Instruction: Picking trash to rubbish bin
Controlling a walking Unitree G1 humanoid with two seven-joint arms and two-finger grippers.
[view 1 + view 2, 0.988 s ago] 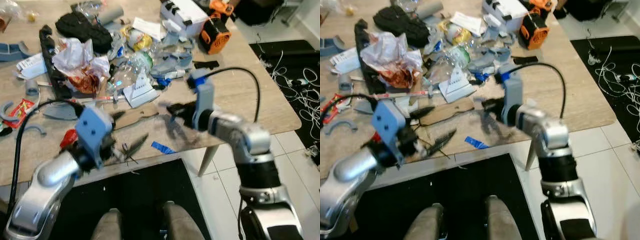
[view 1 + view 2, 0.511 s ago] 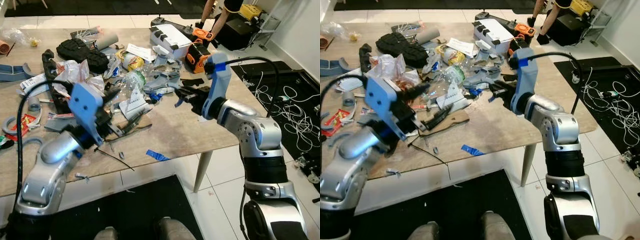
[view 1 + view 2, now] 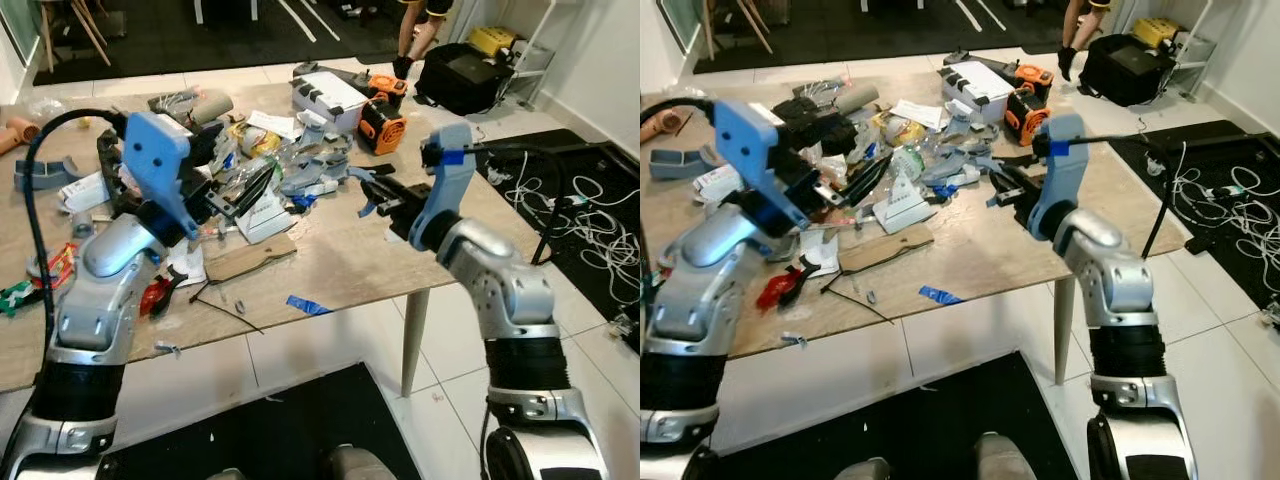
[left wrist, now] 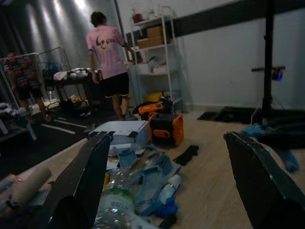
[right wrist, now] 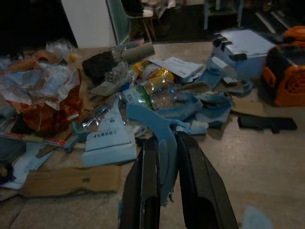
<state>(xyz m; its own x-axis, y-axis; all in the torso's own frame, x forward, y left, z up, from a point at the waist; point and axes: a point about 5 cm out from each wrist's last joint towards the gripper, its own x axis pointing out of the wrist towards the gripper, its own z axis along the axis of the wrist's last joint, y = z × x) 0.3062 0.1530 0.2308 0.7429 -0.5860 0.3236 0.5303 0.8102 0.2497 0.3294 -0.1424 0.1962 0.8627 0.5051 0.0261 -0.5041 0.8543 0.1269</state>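
A wooden table carries a pile of trash: a clear plastic bottle, a crumpled red and white wrapper, paper, blue plastic pieces and a cardboard strip. My right gripper hovers over the table's right half, shut on a curved blue plastic piece. My left gripper is raised above the left side of the pile, its fingers spread wide with nothing between them.
An orange and black device and a white case stand at the table's far end. A blue scrap lies near the front edge. A person stands beyond the table. Cables cover the floor at right.
The camera has risen and pulled back, so the whole scene shifted. My left arm has lifted from near the table's front edge to above the pile.
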